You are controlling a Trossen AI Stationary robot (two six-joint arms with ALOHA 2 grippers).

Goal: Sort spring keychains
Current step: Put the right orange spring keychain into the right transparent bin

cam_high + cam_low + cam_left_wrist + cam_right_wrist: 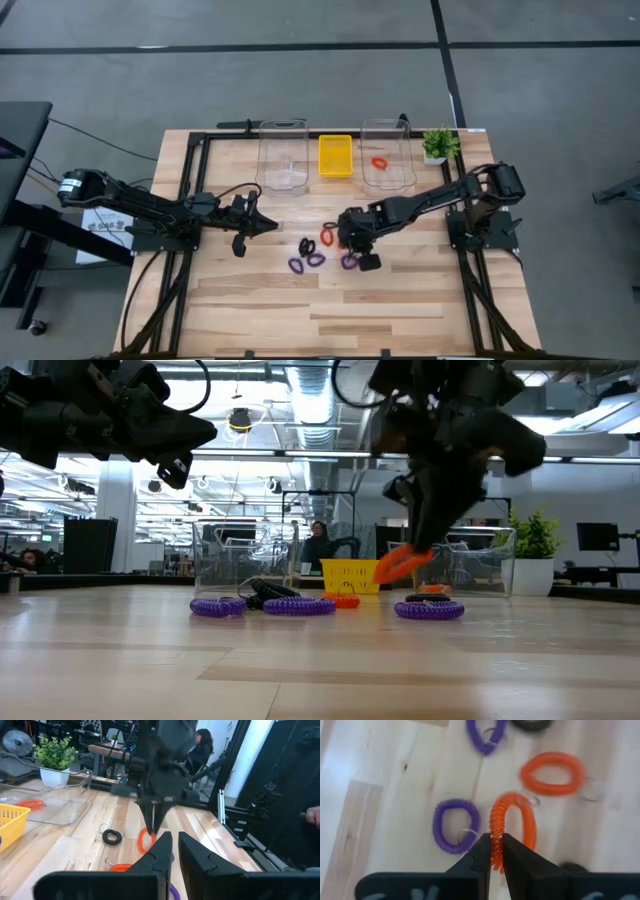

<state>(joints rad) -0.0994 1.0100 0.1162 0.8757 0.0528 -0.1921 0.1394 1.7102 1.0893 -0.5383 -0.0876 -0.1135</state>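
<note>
My right gripper (347,238) hovers over the middle of the table, shut on an orange-red spring keychain (512,827), which is raised above the wood in the low view (405,563). Below it lie three purple loops (297,266) (316,259) (349,262), three black ones (306,245) and another orange one (552,773), all flat on the table. One more orange loop (379,162) lies in the right clear bin. My left gripper (262,225) waits left of the loops, above the table, fingers together with only a thin slit, holding nothing. My right gripper pinches the orange keychain's coil (495,840) between its two fingers at one side of the ring, with the fingers across the coil. It comes from above, pointing down. The loop is lifted clear and hangs tilted below the fingertips (405,563).
Two clear bins (283,155) (388,155) stand at the far edge with a yellow tray (335,155) between them. A small potted plant (438,145) is at the far right corner. Bare wood lies toward the near edge. People sit in the room beyond.
</note>
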